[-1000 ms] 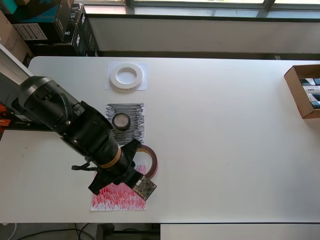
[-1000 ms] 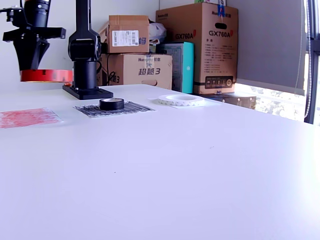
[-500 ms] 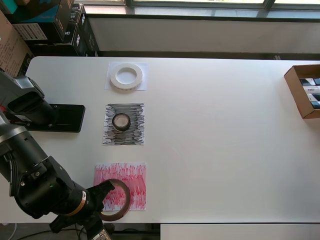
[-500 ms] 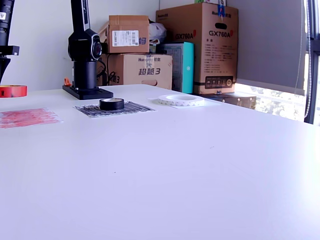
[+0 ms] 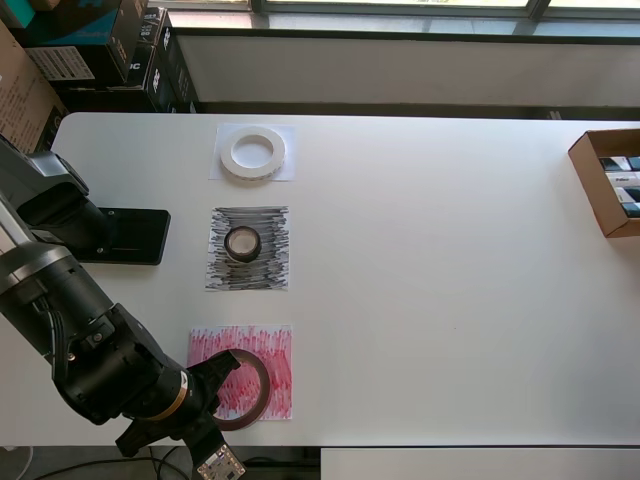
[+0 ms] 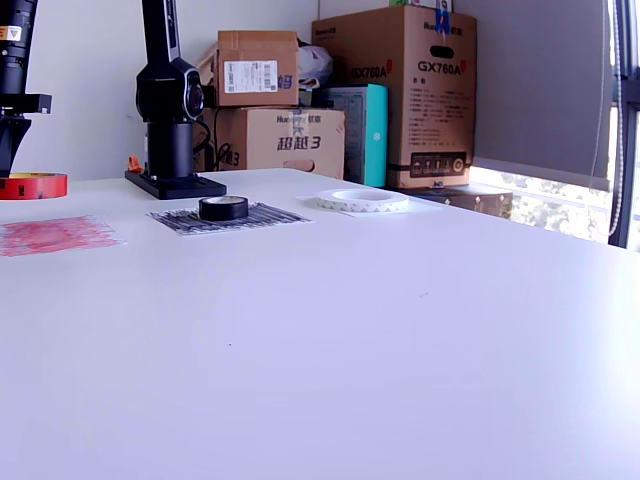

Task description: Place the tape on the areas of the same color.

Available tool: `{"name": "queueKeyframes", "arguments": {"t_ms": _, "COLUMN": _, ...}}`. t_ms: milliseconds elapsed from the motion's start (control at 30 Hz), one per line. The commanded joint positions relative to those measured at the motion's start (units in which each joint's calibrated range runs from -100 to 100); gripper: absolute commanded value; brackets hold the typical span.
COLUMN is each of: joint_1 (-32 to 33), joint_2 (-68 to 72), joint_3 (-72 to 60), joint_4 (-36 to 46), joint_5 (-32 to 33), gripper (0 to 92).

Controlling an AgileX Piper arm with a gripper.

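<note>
Above the red-scribbled sheet (image 5: 242, 372), near its lower edge in the overhead view, the pincer (image 5: 222, 378) hangs clamped on the dark-red tape roll (image 5: 240, 389). From the side the roll lies flat and level, clear of the bench (image 5: 450, 280), so the drop is straight down. Its core looks yellowish.
</note>
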Motion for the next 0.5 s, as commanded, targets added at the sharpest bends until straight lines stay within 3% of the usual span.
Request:
{"name": "queueKeyframes", "arguments": {"t_ms": 0, "joint_1": 0.9, "joint_2": 1.9, "joint_3": 0.4, "joint_4": -0.6, "joint_5": 0.3, "gripper": 0.0}}
{"name": "queueKeyframes", "arguments": {"t_ms": 467, "joint_1": 3.2, "joint_2": 2.2, "joint_3": 2.5, "joint_4": -2.9, "joint_5": 0.4, "gripper": 0.0}}
